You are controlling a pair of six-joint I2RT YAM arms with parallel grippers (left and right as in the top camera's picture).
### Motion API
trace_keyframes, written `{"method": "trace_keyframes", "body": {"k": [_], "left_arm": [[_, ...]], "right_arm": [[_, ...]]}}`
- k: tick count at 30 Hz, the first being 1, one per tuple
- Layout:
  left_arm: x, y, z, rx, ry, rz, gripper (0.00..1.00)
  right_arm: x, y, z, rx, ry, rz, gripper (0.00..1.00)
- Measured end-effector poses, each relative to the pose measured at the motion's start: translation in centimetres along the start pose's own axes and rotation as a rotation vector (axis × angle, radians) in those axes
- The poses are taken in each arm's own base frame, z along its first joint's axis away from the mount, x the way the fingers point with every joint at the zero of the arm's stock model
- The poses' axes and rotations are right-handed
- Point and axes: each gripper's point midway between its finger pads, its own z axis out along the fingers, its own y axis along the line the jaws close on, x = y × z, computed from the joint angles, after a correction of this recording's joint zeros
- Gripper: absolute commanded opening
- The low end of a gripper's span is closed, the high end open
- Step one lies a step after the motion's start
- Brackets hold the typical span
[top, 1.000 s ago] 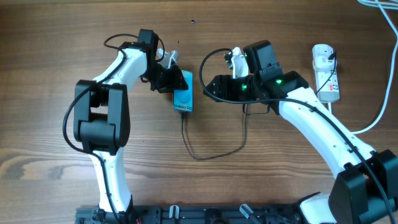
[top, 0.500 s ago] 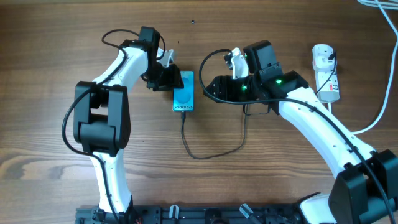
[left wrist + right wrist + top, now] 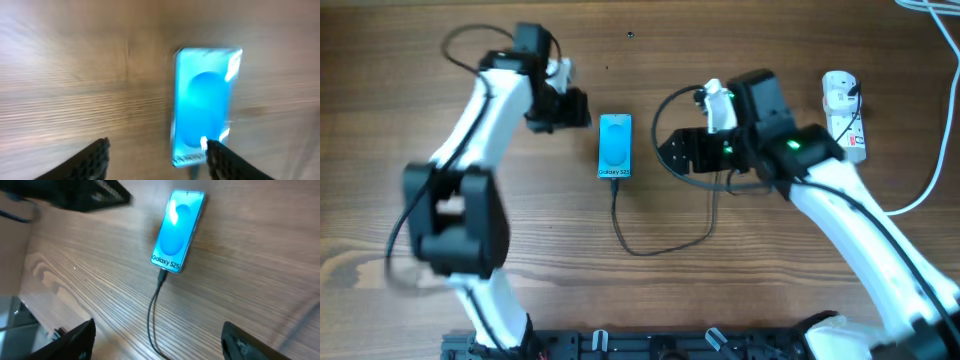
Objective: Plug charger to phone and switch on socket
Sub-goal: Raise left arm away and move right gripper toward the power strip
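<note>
1. The left arm is blurred in the overhead view. Its black left gripper (image 3: pixel 574 107) lies to the left of the phone, clear of it. The left wrist view is also soft, but it shows the left gripper (image 3: pixel 160 161) with its jaws spread wide and the phone just beyond them.
2. The black right gripper (image 3: pixel 670 151) sits to the right of the phone, not touching it. In the right wrist view the right gripper (image 3: pixel 160 345) has its two fingers far apart at the bottom corners and grips nothing.
3. The small flat phone with a turquoise screen (image 3: pixel 615 146) lies face up on the brown wooden table (image 3: pixel 750 300), between the two grippers.
4. The thin black charger cable (image 3: pixel 660 250) meets the phone's lower edge. It loops down and to the right, then rises under the right arm, where its far end is hidden.
5. The small black plug tip (image 3: pixel 161 277) sits at the phone's port. Whether it is fully seated cannot be told.
6. The white strip on the phone (image 3: pixel 177 230) reads "Galaxy S25". On the phone (image 3: pixel 205 105) in the left wrist view the writing is smeared.
7. The white elongated socket block (image 3: pixel 844 116) lies at the far right, well apart from the phone. Its red mark shows, but its label is too small to read and the switch position cannot be told.
8. A thick white cable (image 3: pixel 925 195) runs off the frame's top right.
</note>
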Motion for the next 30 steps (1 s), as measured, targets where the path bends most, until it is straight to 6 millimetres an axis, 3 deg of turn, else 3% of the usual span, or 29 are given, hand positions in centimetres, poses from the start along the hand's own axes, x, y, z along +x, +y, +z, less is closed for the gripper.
{"method": "trace_keyframes", "body": {"k": [2,3,5,8,12,15,18,23,27,30], "left_arm": [[-1.2,-1.4,-6.0,0.016,-0.145,0.035,0.93],[-1.7,-2.7,-10.8,0.03,-0.259,0.062,1.0],[-1.5,-4.4,-17.4,0.053,-0.422,0.1,1.0],[0.2,-5.8,-23.5,0.071,-0.562,0.14,1.0],[1.1,-6.2,-25.6,0.078,-0.616,0.153,1.0],[1.2,-6.2,-25.9,0.078,-0.621,0.154,1.0],[1.2,-6.2,-25.9,0.078,-0.621,0.155,1.0],[1.2,-6.2,-25.9,0.078,-0.621,0.154,1.0],[1.2,-6.3,-25.9,0.079,-0.621,0.154,1.0],[1.2,-6.2,-25.8,0.078,-0.621,0.154,1.0]], "right_arm": [[0.1,0.5,-2.5,0.024,-0.044,-0.015,0.83],[0.2,0.9,-4.0,0.034,-0.07,-0.025,0.84],[0.6,1.4,-6.1,0.044,-0.102,-0.036,0.85],[2.0,1.8,-9.3,0.07,-0.146,-0.049,0.95],[4.0,2.0,-13.7,0.108,-0.223,-0.075,1.0],[4.8,2.6,-16.7,0.108,-0.314,-0.102,1.0],[5.1,2.9,-18.4,0.109,-0.378,-0.118,1.0],[5.4,2.7,-18.4,0.105,-0.373,-0.044,1.0],[7.0,1.5,-18.0,0.153,-0.31,-0.01,1.0],[6.3,0.6,-18.4,0.212,-0.349,-0.005,1.0]]}}
